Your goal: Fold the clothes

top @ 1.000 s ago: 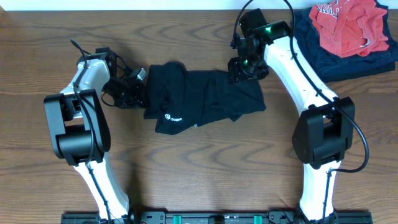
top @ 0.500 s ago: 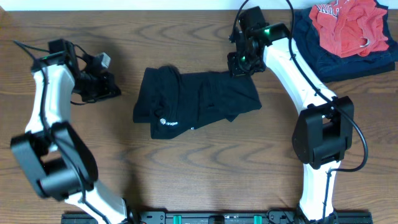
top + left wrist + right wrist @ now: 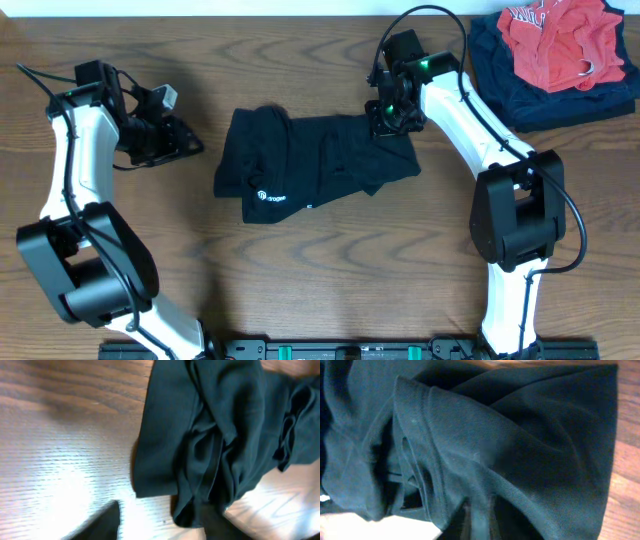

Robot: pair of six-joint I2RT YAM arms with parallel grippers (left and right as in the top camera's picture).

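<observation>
Right of the half-open left tool (image 3: 183, 138), well apart, lie the clothes (image 3: 320, 160), right tool (image 3: 388, 118) on their edge, grip unclear.

Even overhead light, wrist views dim, blurred

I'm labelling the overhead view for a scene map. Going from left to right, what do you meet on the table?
left gripper → black trousers → red garment
</observation>
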